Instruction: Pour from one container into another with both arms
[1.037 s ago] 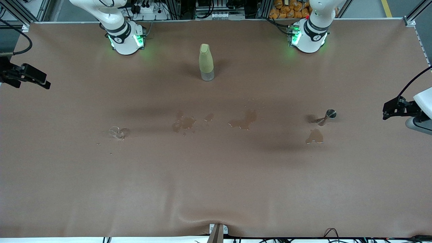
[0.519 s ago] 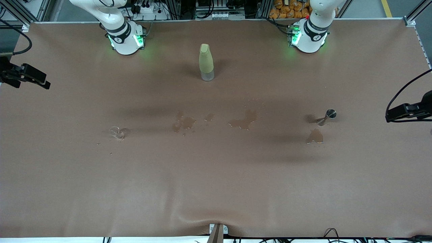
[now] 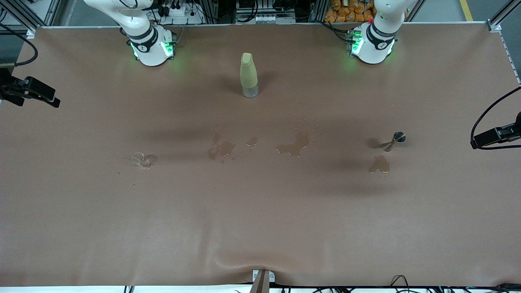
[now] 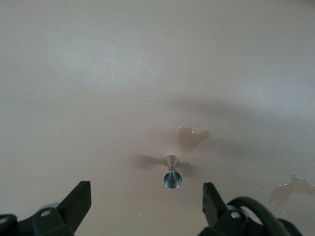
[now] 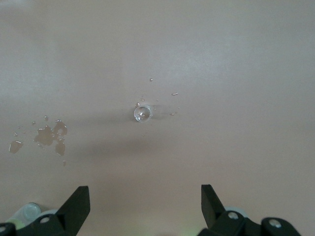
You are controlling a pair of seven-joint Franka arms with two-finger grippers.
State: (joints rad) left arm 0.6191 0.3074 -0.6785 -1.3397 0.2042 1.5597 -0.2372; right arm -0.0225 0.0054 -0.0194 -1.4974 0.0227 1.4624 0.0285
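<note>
Black fingers of the left gripper [image 4: 142,206] stand spread wide and hold nothing; in its wrist view they frame the metal jigger [image 4: 172,174], which stands upright well below them on the table. The right gripper [image 5: 142,206] is spread just as wide and empty, high over the tumbler [image 5: 142,113]. In the front view each gripper shows only as a dark shape at the picture's edge, the left gripper [image 3: 494,136] at the left arm's end of the table, the right gripper [image 3: 30,91] at the right arm's end. Brown cloth covers the table [image 3: 260,228], rumpled at the edge nearest the front camera. The tumbler [image 3: 139,159] sits toward the right arm's end, with droplets around it; the metal jigger [image 3: 395,139] stands toward the left arm's end, a puddle [image 3: 379,165] just beside it, nearer the camera. More puddles [image 3: 222,147] lie between the two vessels. A yellow-green bottle [image 3: 248,75] stands upright between the arm bases. Aluminium framing, cables and orange packets line the table's edge by the bases. Only the front view shows the bottle whole and both vessels together; both it and the left wrist view look into the jigger's round rim.
</note>
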